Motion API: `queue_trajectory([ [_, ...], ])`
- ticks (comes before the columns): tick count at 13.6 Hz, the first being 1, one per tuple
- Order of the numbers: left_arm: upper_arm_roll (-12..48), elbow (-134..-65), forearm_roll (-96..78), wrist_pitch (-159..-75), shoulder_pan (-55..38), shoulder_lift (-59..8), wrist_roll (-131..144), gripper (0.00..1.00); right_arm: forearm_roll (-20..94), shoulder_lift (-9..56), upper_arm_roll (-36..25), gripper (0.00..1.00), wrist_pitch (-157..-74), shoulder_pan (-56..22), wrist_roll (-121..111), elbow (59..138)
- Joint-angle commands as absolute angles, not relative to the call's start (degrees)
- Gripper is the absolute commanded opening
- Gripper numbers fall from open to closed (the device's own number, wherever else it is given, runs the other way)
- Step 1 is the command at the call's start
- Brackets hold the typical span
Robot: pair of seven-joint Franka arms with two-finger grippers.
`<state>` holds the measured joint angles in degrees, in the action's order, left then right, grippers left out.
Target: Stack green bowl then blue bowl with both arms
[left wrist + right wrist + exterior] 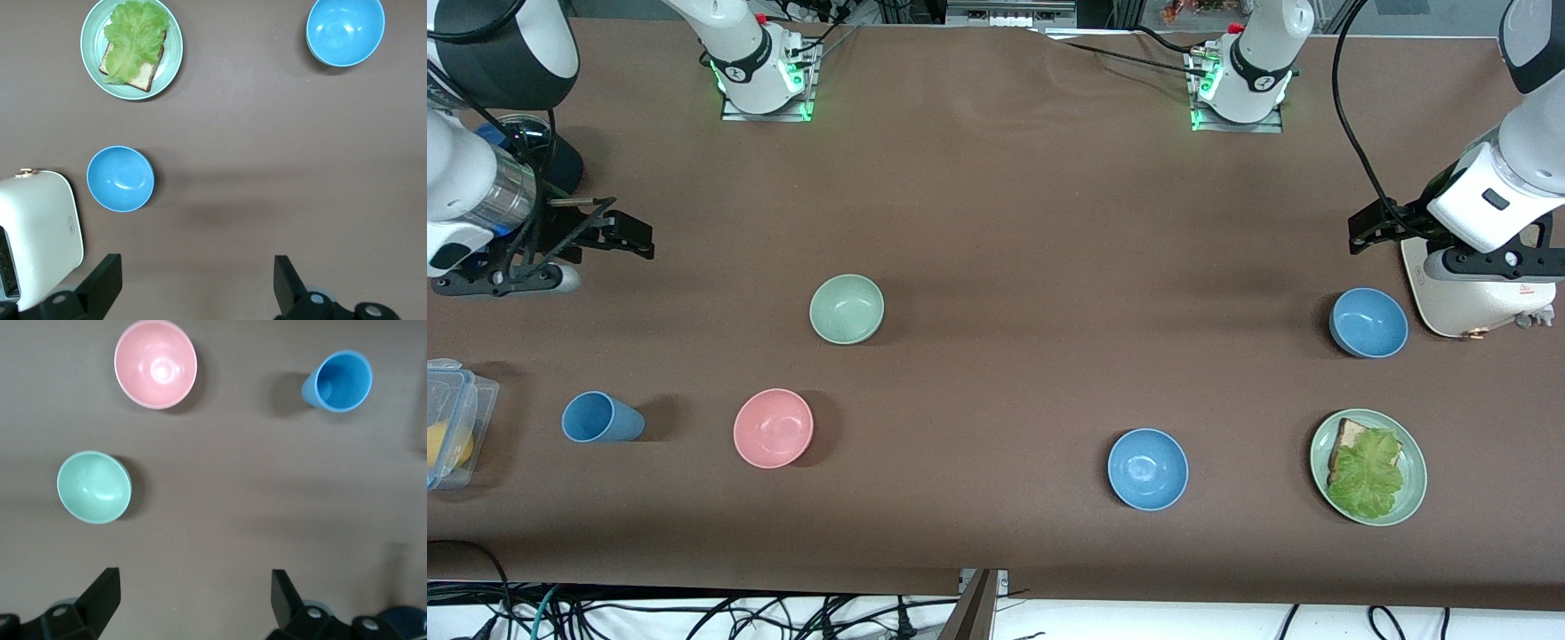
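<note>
My right pincer (609, 233) hung spread and empty over the tabletop (1014, 222) at its own end; the left pincer (1383, 227) hung likewise beside the toaster (1472, 298). The green bowl (847, 308) sat farther from the camera than the pink bowl (773, 428). Nothing was stacked, so I judged the first reach was due.

The left wrist view showed fingers (100, 283) parted, above two blue bowls (121, 179).

The right wrist view showed the green bowl (93, 487), which I judged needed descent and a rim grasp.
</note>
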<state>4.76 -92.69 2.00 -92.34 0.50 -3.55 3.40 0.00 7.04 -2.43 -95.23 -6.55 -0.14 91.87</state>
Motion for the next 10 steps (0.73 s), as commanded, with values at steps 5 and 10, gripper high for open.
queue_trajectory([
  [5, 4.7, -91.8, 1.3, -91.3, 0.5, -3.4, 3.7, 1.0, -0.9, 5.4, -1.8, 1.0, -98.5, -6.0, 4.1, 92.4],
  [10, 4.8, -91.8, 1.3, -91.2, 0.4, -3.3, 4.0, 1.0, -0.8, 6.3, -2.9, 1.0, -98.4, -5.9, 1.1, 91.9],
])
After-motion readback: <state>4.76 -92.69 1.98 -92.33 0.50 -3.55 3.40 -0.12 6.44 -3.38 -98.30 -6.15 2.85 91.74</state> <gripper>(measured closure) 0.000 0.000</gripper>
